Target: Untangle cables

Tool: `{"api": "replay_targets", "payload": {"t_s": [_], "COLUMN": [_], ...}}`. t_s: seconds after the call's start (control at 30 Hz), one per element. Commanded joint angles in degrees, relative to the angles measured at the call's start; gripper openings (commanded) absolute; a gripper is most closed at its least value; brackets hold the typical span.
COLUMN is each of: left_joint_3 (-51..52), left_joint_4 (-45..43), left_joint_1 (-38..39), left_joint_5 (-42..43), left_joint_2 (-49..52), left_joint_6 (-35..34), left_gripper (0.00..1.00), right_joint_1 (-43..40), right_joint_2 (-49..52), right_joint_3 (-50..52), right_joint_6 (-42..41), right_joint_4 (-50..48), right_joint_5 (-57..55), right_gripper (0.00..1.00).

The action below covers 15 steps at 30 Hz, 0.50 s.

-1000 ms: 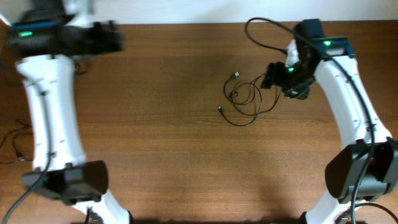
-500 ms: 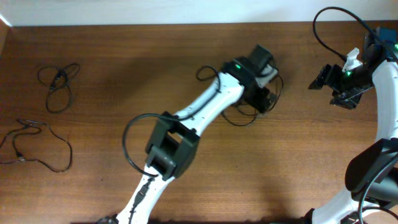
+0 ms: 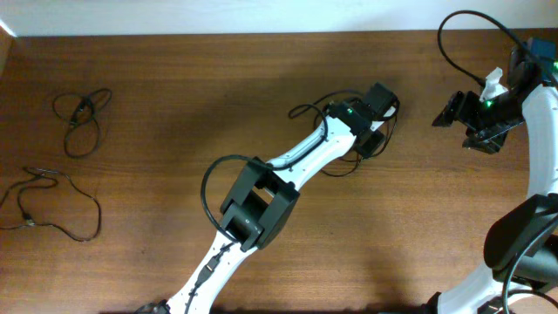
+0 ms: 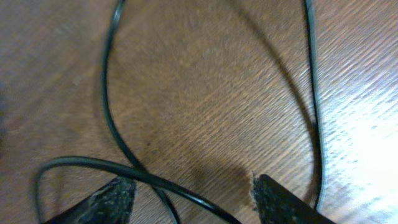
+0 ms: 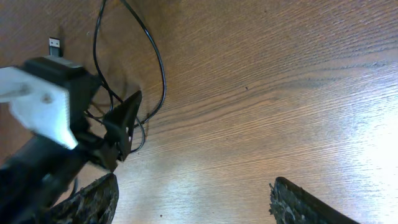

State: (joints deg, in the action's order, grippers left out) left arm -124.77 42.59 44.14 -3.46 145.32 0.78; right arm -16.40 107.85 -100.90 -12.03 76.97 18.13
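A tangled clump of thin black cables (image 3: 342, 172) lies at centre right of the wooden table. My left gripper (image 3: 373, 139) is down on this clump. In the left wrist view its jaws (image 4: 193, 200) are open, and a black cord (image 4: 155, 180) runs across the gap between the fingertips, crossed by a second strand. My right gripper (image 3: 446, 112) is open and empty to the right of the clump. The right wrist view shows its jaws (image 5: 199, 199) wide apart over bare wood, with cable loops (image 5: 157, 68) and a small plug (image 5: 55, 45) beyond.
Two separate black cords lie at the far left: a looped one (image 3: 78, 118) and a loosely spread one (image 3: 52, 205). The left arm (image 3: 296, 161) stretches diagonally across the table's middle. A thick arm cable (image 3: 462, 22) arcs above the right arm.
One second ago the right gripper was at the clump and the left arm was at the far left. The right gripper has pulled back right; the left gripper has come onto the clump.
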Motion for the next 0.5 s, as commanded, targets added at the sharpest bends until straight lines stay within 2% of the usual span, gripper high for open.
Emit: {"api": "replay_targets", "payload": {"t_s": [0.0,0.03,0.07,0.1,0.17,0.3,0.37,0.47], "left_joint_3": [0.09,0.09,0.07,-0.24,-3.67,-22.29,-28.55,-30.21], "left_joint_4": [0.07,0.09,0.09,0.39,4.07,15.78,16.85,14.36], "left_joint_1": [0.02,0.02,-0.07,-0.15,-1.14,-9.88,-16.24,-27.08], "left_joint_5": [-0.44,-0.59,-2.86,-5.38,-10.25,-11.43,-11.43,-11.39], "left_joint_2": [2.64,2.75,2.75,2.6,2.01,-0.09,-0.17,-0.15], "left_joint_6": [0.55,0.59,0.57,0.55,0.55,0.57,0.57,0.55], "left_gripper": [0.5,0.33,0.07,0.0,0.0,0.0,0.0,0.0], "right_joint_1": [0.37,0.37,0.37,0.37,0.7,2.71,3.52,4.33], "right_joint_2": [-0.44,-0.44,-0.44,-0.44,-0.44,-0.44,-0.44,-0.44], "right_joint_3": [0.31,0.31,0.31,0.31,0.31,0.35,0.35,0.35], "right_joint_6": [0.94,0.94,0.94,0.94,0.94,1.33,1.36,1.33], "right_joint_4": [0.24,0.28,0.42,0.48,0.46,0.42,0.44,0.46], "right_joint_5": [0.74,0.76,0.76,0.76,0.76,0.72,0.72,0.72], "right_gripper": [0.79,0.79,0.79,0.79,0.79,0.79,0.79,0.79]}}
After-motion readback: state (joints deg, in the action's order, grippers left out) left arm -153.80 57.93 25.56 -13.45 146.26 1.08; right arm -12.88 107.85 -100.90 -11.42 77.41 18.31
